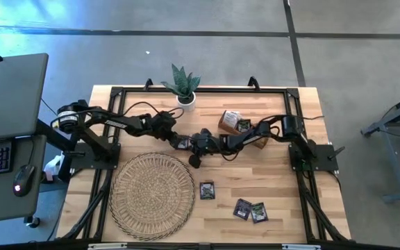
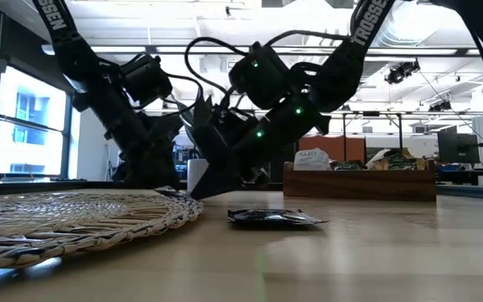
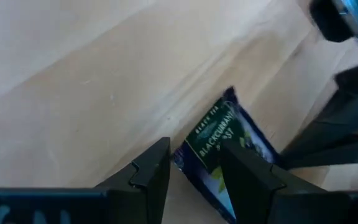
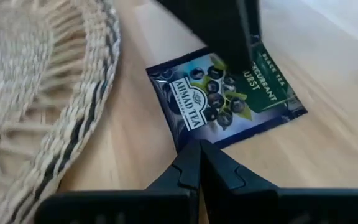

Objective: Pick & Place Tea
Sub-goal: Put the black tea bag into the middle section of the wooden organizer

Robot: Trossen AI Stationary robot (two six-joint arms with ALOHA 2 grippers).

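Observation:
A dark blue tea sachet (image 4: 229, 93) lies flat on the wooden table, just off the rim of the round woven mat (image 1: 151, 194). My left gripper (image 3: 194, 155) stands open over it, one finger on either side of one of its corners. My right gripper (image 4: 199, 148) is shut, with its tips at the sachet's opposite edge. In the high view the two grippers meet at mid-table, left (image 1: 178, 141) and right (image 1: 189, 147). My left gripper's one finger (image 4: 229, 37) stands over the sachet's far part; I cannot tell whether it touches. My right gripper's shut fingertips (image 4: 191, 163) lie at the sachet's edge near a corner (image 4: 185, 140), slanting down from the table's right. Whether they press on it cannot be told.
Three more dark sachets lie loose near the front: one (image 1: 207, 189) by the mat and a pair (image 1: 242, 208), (image 1: 258, 212). A brown wooden tray (image 1: 236, 123) with sachets stands behind the right arm. A potted plant (image 1: 184, 87) sits at the far edge.

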